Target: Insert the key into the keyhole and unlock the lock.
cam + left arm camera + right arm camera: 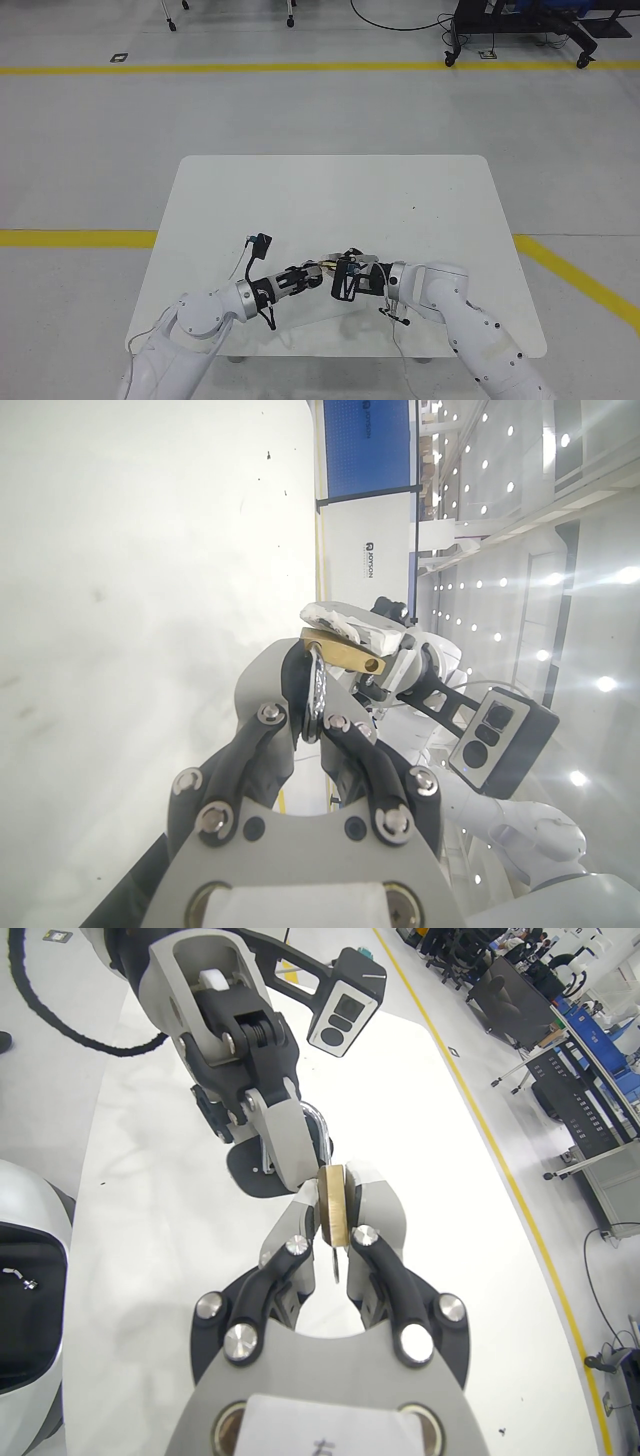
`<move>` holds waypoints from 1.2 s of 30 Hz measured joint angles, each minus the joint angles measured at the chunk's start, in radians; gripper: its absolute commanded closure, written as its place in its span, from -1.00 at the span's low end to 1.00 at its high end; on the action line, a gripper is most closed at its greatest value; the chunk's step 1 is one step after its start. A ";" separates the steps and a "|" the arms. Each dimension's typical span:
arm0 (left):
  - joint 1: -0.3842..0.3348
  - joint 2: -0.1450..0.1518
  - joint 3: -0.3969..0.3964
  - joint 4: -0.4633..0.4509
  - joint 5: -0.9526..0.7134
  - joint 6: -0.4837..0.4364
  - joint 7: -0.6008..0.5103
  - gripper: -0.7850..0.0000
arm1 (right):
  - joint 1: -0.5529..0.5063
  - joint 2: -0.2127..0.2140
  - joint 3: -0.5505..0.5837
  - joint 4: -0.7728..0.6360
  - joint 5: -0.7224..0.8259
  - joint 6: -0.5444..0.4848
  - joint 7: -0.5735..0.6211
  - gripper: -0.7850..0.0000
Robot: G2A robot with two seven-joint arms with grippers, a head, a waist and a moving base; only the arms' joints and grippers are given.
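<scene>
A brass padlock is held above the white table near its front edge, where the two arms meet. My right gripper is shut on the brass body. My left gripper is shut on the silver shackle, which runs into one end of the lock. A round hole at the body's other end stands empty. A thin silver key sticks out of the underside of the lock, toward the right wrist. The left gripper's fingers cover most of the shackle.
The table's front edge lies close under both arms. Bare tabletop stretches behind the grippers. Each arm carries a small black camera box beside its wrist.
</scene>
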 measured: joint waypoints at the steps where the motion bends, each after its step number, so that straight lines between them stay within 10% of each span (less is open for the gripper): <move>1: 0.000 0.000 0.000 0.001 -0.001 -0.003 -0.003 -0.81 | 0.001 0.000 0.001 0.002 0.005 -0.005 -0.006 1.00; 17: 0.005 0.005 -0.030 0.003 -0.072 -0.051 -0.009 -1.00 | -0.022 0.013 0.058 0.019 0.048 -0.013 0.017 1.00; 29: 0.073 0.026 -0.199 -0.057 -0.170 -0.160 0.070 -1.00 | 0.114 -0.043 -0.133 0.204 0.129 -0.045 -0.022 1.00; 36: 0.109 0.035 -0.246 -0.081 -0.172 -0.154 0.083 -1.00 | 0.224 -0.085 -0.235 0.361 0.193 -0.116 0.005 -1.00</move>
